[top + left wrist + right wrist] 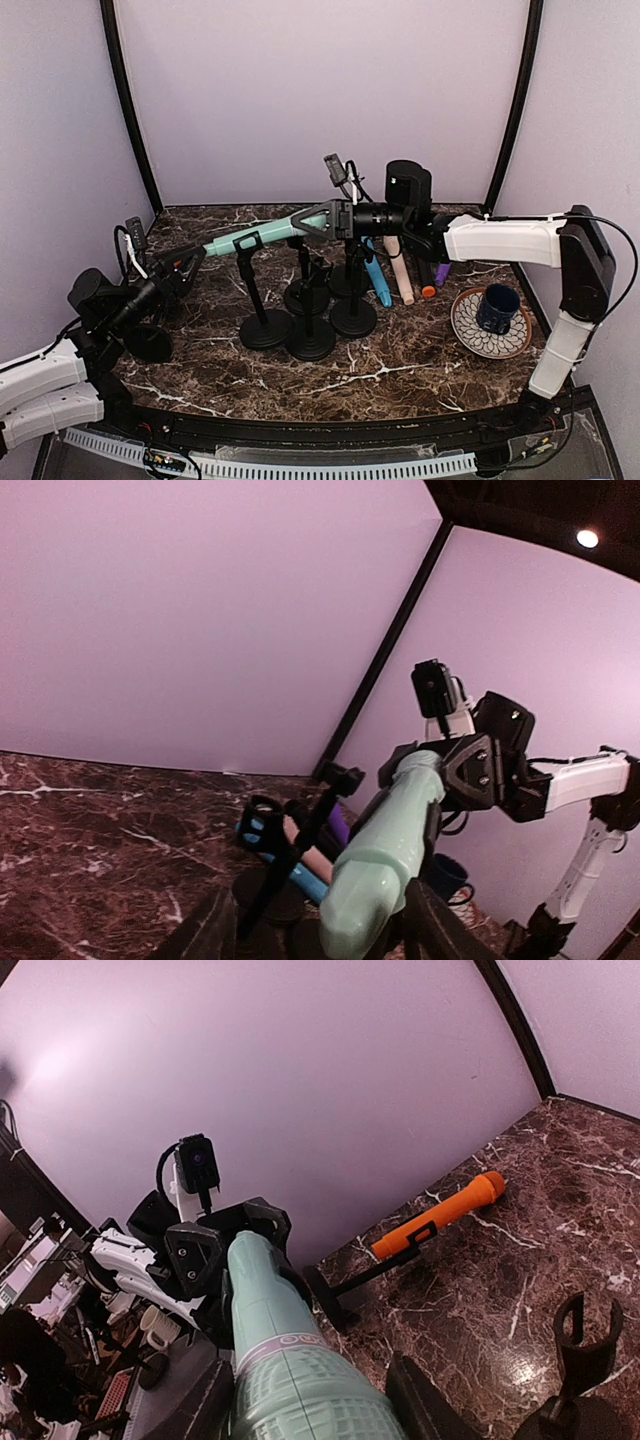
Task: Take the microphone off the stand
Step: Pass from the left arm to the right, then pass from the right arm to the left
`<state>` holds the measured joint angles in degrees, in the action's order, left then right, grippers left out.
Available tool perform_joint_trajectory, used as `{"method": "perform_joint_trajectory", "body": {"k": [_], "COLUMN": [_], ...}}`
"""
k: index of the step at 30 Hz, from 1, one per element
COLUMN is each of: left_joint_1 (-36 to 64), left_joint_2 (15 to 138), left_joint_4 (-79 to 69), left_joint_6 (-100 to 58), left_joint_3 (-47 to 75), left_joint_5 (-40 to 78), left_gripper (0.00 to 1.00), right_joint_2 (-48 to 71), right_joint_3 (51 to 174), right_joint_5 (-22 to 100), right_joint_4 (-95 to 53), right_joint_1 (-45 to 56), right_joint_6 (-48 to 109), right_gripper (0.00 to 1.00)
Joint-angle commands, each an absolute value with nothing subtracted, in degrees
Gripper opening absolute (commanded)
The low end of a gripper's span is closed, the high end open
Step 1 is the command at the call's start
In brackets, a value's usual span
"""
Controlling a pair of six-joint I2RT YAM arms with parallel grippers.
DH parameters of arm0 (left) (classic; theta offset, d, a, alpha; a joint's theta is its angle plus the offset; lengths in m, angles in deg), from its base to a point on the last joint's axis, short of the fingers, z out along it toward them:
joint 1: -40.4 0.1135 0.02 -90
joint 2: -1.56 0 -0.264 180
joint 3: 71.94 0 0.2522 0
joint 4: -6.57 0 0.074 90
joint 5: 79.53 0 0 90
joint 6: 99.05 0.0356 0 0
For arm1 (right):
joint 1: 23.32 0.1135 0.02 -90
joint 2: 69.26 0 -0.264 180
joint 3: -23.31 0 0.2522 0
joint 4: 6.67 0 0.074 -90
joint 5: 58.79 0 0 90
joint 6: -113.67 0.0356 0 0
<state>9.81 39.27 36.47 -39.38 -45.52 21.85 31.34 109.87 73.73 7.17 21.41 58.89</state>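
Note:
The mint-green microphone (262,234) hangs level above the table, clear of the stands. My right gripper (322,219) is shut on its meshed head (300,1400), a finger (190,1405) pressed to each side. My left gripper (192,262) stands open around the handle end (385,850). Its left finger (200,932) is well off the handle and its right finger (440,920) is close beside it. An empty black stand (262,300) has its clip just under the microphone's middle.
More black stands (312,315) crowd the table's middle. Blue (378,282), beige (400,270) and purple (442,272) microphones lie behind them. A patterned plate (466,326) with a dark blue mug (497,307) sits at the right. An orange microphone (440,1215) sits in a stand's clip.

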Motion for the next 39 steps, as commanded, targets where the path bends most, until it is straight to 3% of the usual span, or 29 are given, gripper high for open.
{"method": "perform_joint_trajectory", "body": {"k": [1,7,13,20,28,31,39], "left_joint_1": [10.1,10.08,10.08,10.13,10.08,9.97,2.97], "left_joint_2": [34.77,31.96,35.78,39.72,36.66,37.63,43.64], "left_joint_4": [26.18,14.65,2.11,-4.57,2.29,6.33,13.5], "left_joint_6": [-36.2,-31.73,-25.44,-20.84,-23.53,-24.84,-21.93], "left_joint_3": [-44.94,-39.51,-27.35,-21.52,-29.94,-32.6,-38.16], "left_joint_5": [13.52,11.91,13.02,16.87,19.97,26.04,18.37], "left_gripper": [0.63,0.69,0.74,0.77,0.62,0.48,0.46], "right_joint_2": [27.27,27.92,28.98,32.98,37.86,38.69,39.6], "right_joint_3": [110.99,115.02,120.63,128.77,138.53,139.7,141.21], "right_joint_5": [70.54,68.46,62.44,52.98,41.03,39.54,32.92], "right_joint_4": [11.92,5.1,-5.25,-16.29,-28.69,-29.52,-27.61], "right_joint_1": [21.49,22.65,25.11,29.21,31.38,31.84,33.61], "right_joint_6": [57.65,52.68,45.09,39.76,37.32,37.33,38.77], "right_gripper": [0.24,0.24,0.25,0.25,0.25,0.25,0.25]}}
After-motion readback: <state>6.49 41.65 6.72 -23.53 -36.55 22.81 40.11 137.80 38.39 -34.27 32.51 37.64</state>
